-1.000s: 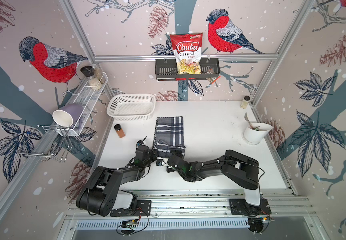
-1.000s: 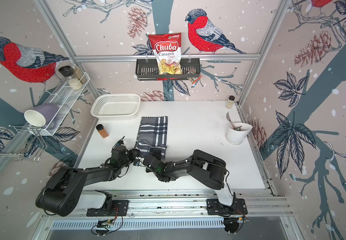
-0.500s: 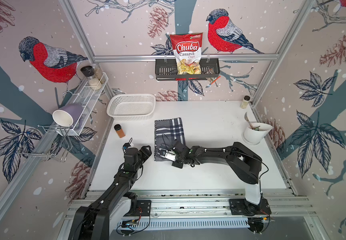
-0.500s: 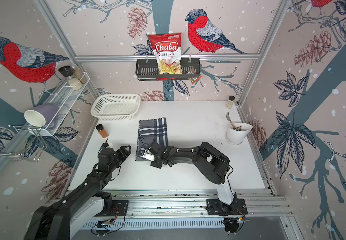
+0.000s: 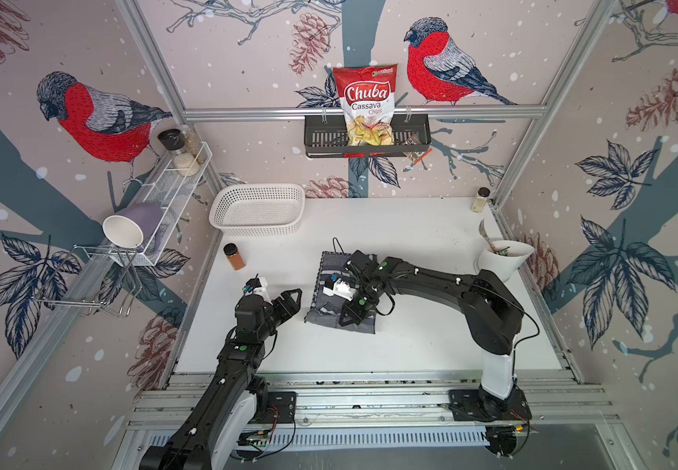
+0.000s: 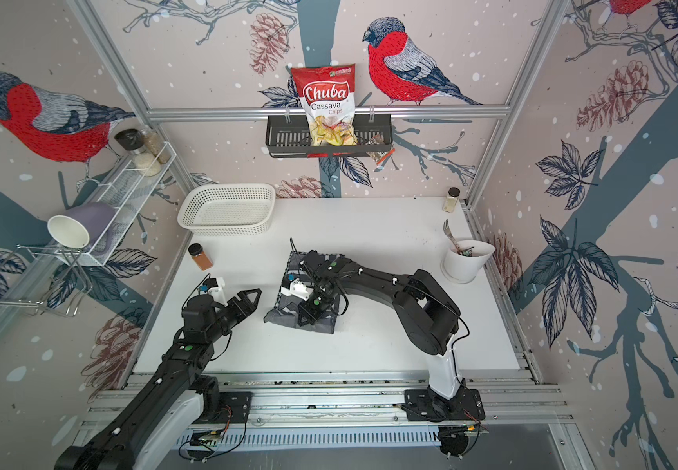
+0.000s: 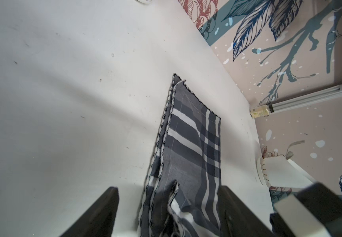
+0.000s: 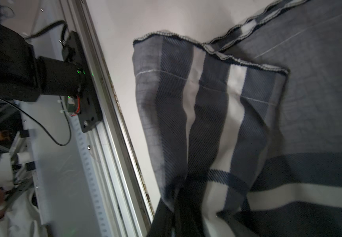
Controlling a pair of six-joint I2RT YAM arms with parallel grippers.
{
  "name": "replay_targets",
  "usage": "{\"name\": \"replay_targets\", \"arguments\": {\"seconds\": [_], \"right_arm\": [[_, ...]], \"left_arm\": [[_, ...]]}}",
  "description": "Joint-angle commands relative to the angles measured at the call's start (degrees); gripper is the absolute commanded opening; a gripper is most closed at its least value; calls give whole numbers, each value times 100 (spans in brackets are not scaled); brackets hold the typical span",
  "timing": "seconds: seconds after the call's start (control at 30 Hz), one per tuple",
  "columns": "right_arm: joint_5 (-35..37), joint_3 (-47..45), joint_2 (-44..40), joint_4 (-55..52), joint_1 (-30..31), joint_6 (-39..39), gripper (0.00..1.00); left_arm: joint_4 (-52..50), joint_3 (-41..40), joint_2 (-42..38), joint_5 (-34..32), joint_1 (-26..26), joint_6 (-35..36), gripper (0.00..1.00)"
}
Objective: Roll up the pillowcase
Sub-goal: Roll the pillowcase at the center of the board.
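The pillowcase [image 5: 326,315] is a folded grey plaid cloth lying mid-table in both top views, bunched at its near end [image 6: 278,314]. My right gripper [image 5: 346,320] reaches over it from the right, pointing toward the table's front. In the right wrist view the right gripper [image 8: 178,207] is shut on a gathered fold of the pillowcase [image 8: 207,98]. My left gripper [image 5: 294,296] stands open just left of the cloth, not touching it. In the left wrist view the pillowcase [image 7: 190,147] stretches ahead between the two spread fingers [image 7: 102,215].
A white basket [image 5: 258,209] stands at the back left, an orange spice jar [image 5: 234,257] near the left edge. A white cup holding a fork [image 5: 502,264] is at the right edge, a small jar [image 5: 480,199] in the back right corner. Shelves hang on the walls.
The left gripper opened wider and rose. The right gripper shut on the cloth's near end, and the cloth has shifted toward the front.
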Motion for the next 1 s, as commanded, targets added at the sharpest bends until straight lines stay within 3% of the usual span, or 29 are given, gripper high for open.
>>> {"name": "replay_targets", "arguments": {"seconds": [0.0, 0.27, 0.37, 0.5, 0.67, 0.87, 0.93, 0.97], "right_arm": [[-1300, 311, 242, -222, -257, 67, 0], [-2477, 649, 1019, 36, -800, 83, 0], [-2566, 622, 1164, 186, -977, 206, 0], [-3197, 423, 1312, 673, -1230, 418, 0], [-3452, 404, 1731, 943, -1456, 670, 0], [-3249, 775, 2235, 837, -1624, 807, 0], [-3101, 750, 2269, 984, -1649, 962, 2], [-3076, 733, 2277, 1016, -1661, 987, 7]], "left_arm": [[276, -49, -107, 268, 20, 248, 79], [682, -190, -59, 476, 7, 204, 80], [995, -211, 190, 584, -8, 160, 87], [1405, -189, 661, 586, -89, 173, 91], [1734, 60, 1327, 335, -342, 299, 93], [2187, 374, 2444, -7, -722, 479, 94], [2310, 497, 2949, -41, -762, 513, 88], [2334, 549, 3175, -84, -764, 523, 84]]}}
